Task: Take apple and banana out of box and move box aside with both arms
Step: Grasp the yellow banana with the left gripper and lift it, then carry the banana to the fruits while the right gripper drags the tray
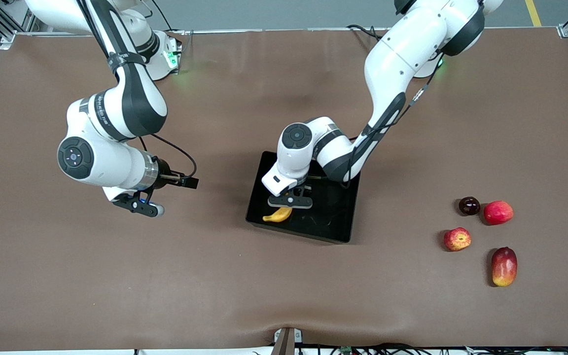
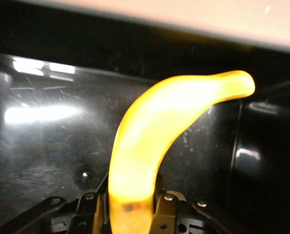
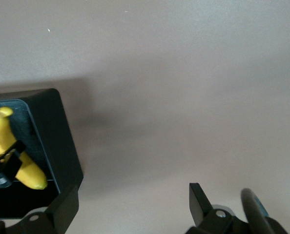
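Over the box (image 1: 336, 224), left jaws (image 1: 290, 201) clamp one banana (image 1: 278, 215).

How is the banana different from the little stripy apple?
The banana is long, curved and yellow; the apple is small, round and red-and-yellow. The banana is inside the black tray, held by the left gripper; the apple sits untouched on the table. Both are fruits.

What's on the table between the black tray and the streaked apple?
Nothing: in the front view, only bare brown tabletop separates the shallow glossy black plastic tray from the small round red-and-yellow streaked apple.
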{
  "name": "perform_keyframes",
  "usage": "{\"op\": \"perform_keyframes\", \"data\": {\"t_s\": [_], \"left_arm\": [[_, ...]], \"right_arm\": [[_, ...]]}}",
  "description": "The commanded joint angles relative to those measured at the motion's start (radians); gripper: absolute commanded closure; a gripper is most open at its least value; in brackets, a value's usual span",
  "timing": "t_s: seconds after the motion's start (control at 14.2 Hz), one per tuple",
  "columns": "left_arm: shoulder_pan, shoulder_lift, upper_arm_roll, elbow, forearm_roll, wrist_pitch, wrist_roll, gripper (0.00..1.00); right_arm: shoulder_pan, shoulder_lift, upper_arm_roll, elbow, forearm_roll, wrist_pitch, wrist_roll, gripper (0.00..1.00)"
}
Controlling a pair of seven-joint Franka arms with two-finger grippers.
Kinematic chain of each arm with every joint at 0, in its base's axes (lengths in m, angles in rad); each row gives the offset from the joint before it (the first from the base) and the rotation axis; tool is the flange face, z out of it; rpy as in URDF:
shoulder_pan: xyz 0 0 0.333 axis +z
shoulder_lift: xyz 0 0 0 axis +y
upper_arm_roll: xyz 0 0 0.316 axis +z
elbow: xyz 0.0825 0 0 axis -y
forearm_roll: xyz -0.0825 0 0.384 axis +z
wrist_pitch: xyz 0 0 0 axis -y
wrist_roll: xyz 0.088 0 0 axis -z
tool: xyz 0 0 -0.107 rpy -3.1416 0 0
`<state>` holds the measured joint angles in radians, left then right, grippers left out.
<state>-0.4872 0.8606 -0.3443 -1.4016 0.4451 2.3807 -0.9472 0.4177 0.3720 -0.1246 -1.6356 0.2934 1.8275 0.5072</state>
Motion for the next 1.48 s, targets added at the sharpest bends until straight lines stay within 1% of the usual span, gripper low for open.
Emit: {"op": "perform_keyframes", "data": {"t_s": [0.0, 0.07, 0.21, 0.42, 0.56, 0.77, 0.91, 0.98, 1.05, 1.12, 1.2, 1.27, 1.41], "left_arm": [[0.004, -0.101, 0.005, -0.022, 0.012, -0.060, -0.018, 1.00], [0.013, -0.130, 0.005, -0.022, 0.010, -0.084, -0.015, 1.00], [0.077, -0.179, -0.012, -0.022, 0.012, -0.123, 0.005, 1.00], [0.166, -0.233, -0.018, -0.022, -0.055, -0.172, 0.117, 1.00], [0.229, -0.250, -0.016, -0.022, -0.104, -0.196, 0.239, 1.00], [0.333, -0.252, -0.015, -0.022, -0.106, -0.219, 0.408, 1.00], [0.390, -0.249, -0.010, -0.022, -0.100, -0.219, 0.510, 1.00], [0.424, -0.242, -0.009, -0.022, -0.098, -0.219, 0.562, 1.00], [0.447, -0.233, -0.007, -0.022, -0.100, -0.218, 0.617, 1.00], [0.467, -0.223, -0.004, -0.022, -0.100, -0.215, 0.668, 1.00], [0.492, -0.213, -0.002, -0.022, -0.098, -0.212, 0.721, 1.00], [0.521, -0.201, -0.001, -0.022, -0.100, -0.210, 0.760, 1.00], [0.547, -0.186, -0.001, -0.023, -0.094, -0.210, 0.803, 1.00]], "right_arm": [[0.022, -0.005, -0.006, -0.009, -0.003, 0.012, 0.030, 0.00], [0.032, -0.004, -0.006, -0.010, -0.003, 0.022, 0.031, 0.00], [0.074, 0.018, -0.006, -0.009, -0.005, 0.064, 0.088, 0.00], [0.124, 0.051, -0.006, -0.009, -0.007, 0.140, 0.111, 0.00], [0.168, 0.096, -0.006, -0.003, -0.007, 0.223, 0.164, 0.00], [0.251, 0.186, -0.006, 0.003, -0.008, 0.369, 0.231, 0.00], [0.291, 0.240, -0.007, 0.013, -0.011, 0.433, 0.232, 0.01], [0.302, 0.255, -0.007, 0.017, -0.011, 0.452, 0.231, 0.35], [0.309, 0.261, -0.007, 0.017, -0.029, 0.460, 0.231, 0.55], [0.308, 0.268, -0.007, 0.016, -0.068, 0.460, 0.232, 0.85], [0.308, 0.268, -0.006, 0.016, -0.085, 0.457, 0.232, 1.00], [0.308, 0.268, -0.006, 0.016, -0.086, 0.454, 0.232, 1.00], [0.296, 0.268, -0.007, 0.016, -0.092, 0.452, 0.223, 1.00]]}}
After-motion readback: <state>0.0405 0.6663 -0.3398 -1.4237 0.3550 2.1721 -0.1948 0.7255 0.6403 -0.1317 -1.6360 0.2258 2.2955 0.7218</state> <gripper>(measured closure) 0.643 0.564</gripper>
